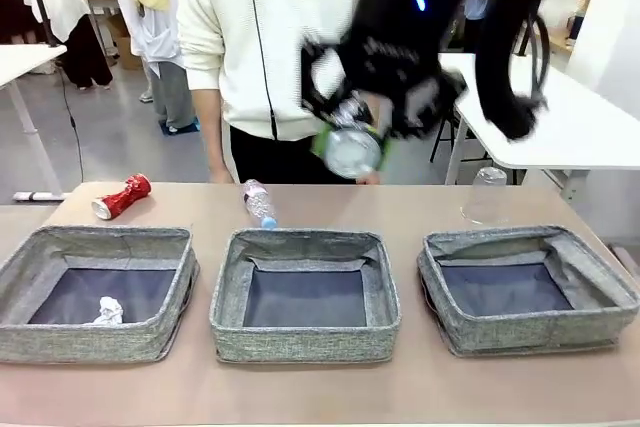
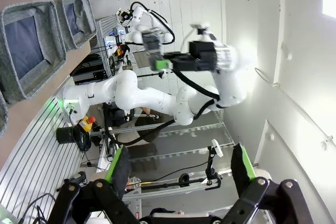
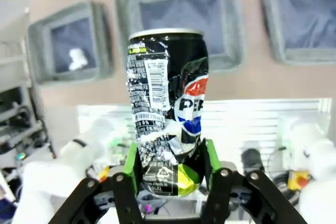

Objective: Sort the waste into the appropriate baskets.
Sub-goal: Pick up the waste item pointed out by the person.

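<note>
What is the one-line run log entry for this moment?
right jaws: shut on dark printed can, in the air | left jaws: open, empty | left basket: paper ball | table: red can, bottle, cup

The white, rounded right arm [image 2: 142, 93] trails looping black cables [image 2: 195, 85]. The black two-finger left gripper [image 2: 181, 150] and right gripper [image 3: 170, 153] wear green pads [image 2: 114, 165], with pale bolt heads at 5 and 7 o'clock. The person's cream knit sweater [image 1: 250, 27] carries a thin dark cord [image 1: 262, 67].
</note>
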You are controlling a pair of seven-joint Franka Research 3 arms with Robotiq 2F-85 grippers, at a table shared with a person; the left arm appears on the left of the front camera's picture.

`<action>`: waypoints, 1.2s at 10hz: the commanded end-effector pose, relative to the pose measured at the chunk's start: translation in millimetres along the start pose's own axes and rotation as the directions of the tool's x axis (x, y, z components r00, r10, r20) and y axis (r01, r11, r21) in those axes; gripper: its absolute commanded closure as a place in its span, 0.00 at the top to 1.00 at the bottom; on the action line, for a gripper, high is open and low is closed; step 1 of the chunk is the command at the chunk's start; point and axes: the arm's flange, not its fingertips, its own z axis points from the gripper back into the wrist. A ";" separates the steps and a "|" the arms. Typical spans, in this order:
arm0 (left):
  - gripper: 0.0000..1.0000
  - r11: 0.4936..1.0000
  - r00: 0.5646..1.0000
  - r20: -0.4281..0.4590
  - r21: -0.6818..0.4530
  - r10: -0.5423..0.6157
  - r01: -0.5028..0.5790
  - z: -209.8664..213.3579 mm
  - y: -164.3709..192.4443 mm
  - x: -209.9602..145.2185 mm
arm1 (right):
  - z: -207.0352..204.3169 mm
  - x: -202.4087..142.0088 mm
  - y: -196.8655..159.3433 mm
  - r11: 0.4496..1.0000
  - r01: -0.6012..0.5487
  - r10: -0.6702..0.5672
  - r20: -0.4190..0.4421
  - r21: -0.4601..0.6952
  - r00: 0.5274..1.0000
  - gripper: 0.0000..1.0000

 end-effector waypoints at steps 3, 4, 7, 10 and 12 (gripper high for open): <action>1.00 1.000 1.000 0.004 -0.003 0.000 0.000 0.7 -2.0 -0.7 | 40.1 23.0 42.3 0.999 -0.049 0.050 0.064 -0.018 0.997 0.56; 1.00 1.000 1.000 0.004 -0.003 0.000 0.000 0.7 -2.0 -0.7 | 47.9 24.5 41.4 0.999 -0.046 0.046 0.086 -0.011 0.995 0.56; 1.00 1.000 1.000 0.004 -0.003 0.000 0.000 0.7 -2.0 -0.7 | 74.6 27.3 39.2 0.998 -0.062 0.062 0.117 0.000 0.991 0.56; 1.00 1.000 1.000 0.004 -0.003 0.000 0.000 0.7 -2.0 -0.7 | 79.3 31.2 49.6 0.997 -0.066 0.071 0.130 -0.041 0.989 0.56; 1.00 1.000 1.000 0.004 -0.003 0.000 0.000 0.7 -2.0 -0.7 | 79.0 24.4 39.9 0.998 -0.070 0.069 0.136 -0.001 0.988 0.56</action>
